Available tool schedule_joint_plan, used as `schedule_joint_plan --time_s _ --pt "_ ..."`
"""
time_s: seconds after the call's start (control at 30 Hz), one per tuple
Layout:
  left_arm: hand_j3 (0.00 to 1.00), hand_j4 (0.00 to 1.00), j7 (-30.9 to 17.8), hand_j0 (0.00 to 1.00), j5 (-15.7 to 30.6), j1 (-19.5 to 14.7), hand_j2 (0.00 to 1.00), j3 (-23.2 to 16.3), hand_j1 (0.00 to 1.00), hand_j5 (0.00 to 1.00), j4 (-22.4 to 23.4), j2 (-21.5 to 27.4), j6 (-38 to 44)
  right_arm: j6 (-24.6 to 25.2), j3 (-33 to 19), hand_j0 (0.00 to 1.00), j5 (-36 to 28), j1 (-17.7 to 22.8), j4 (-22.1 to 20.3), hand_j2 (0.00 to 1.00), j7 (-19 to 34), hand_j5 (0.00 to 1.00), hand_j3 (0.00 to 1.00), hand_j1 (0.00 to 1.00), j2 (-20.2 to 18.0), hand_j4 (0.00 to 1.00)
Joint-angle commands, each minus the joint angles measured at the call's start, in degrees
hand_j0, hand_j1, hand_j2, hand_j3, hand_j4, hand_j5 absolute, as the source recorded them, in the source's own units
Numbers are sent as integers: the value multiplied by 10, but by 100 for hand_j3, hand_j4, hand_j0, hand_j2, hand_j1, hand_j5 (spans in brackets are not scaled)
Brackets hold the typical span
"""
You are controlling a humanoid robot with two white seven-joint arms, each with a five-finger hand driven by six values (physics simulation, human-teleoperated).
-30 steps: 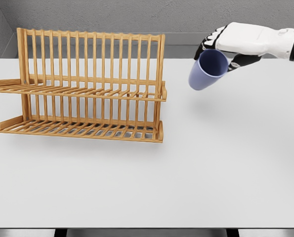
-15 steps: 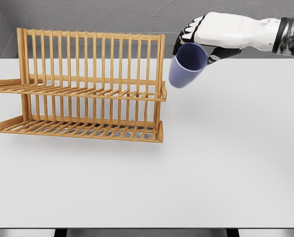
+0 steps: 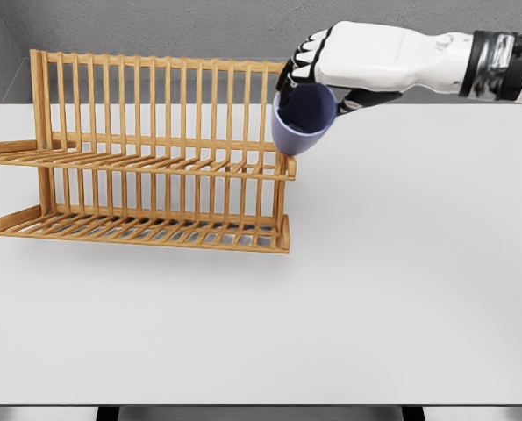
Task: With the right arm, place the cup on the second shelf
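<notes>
Cup [image 3: 301,121], tilted, hangs gripped in the right hand [image 3: 348,63] at the rack's [image 3: 146,158] upper shelf's right end.

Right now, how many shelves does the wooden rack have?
2. The upper shelf sits just left of the cup in the right robot hand; the lower shelf rests near the table.

Periwinkle-blue plastic cup [image 3: 302,120], white five-finger right hand [image 3: 348,66] with black finger joints, honey-tan slatted wooden two-tier dish rack [image 3: 146,158], plain white tabletop [image 3: 401,289], grey wall behind.
</notes>
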Motion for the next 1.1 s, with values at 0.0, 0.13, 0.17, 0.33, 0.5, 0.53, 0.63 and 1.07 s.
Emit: schedule_joint_plan --time_s 0.0,0.13,0.17,0.33,0.5,0.53,0.63,1.07 --pt "100 100 0 100 0 0 100 0 100 100 0 0 0 2 0 60 -3 0 -11 60 0 60 60 60 8 60" --pt "100 100 0 100 0 0 100 0 100 100 0 0 0 2 0 60 -3 0 -32 60 0 60 60 60 11 60" --pt "100 100 0 100 0 0 100 0 100 100 0 0 0 2 1 60 -3 0 -35 60 0 60 60 60 11 60" --pt "100 100 0 100 0 0 100 0 100 100 0 0 0 2 5 60 -3 1 -52 60 0 60 60 60 10 60" --pt "100 100 0 100 0 0 100 0 100 100 0 0 0 2 34 61 7 2 -49 61 0 61 61 61 8 61" --pt "100 100 0 100 0 0 100 0 100 100 0 0 0 2 41 61 12 2 -46 61 0 61 61 61 8 61" --pt "100 100 0 100 0 0 100 0 100 100 0 0 0 2 50 62 18 3 -45 62 0 62 62 62 7 62" --pt "100 100 0 100 0 0 100 0 100 100 0 0 0 -8 -203 100 16 125 -52 100 0 100 100 100 -29 100"
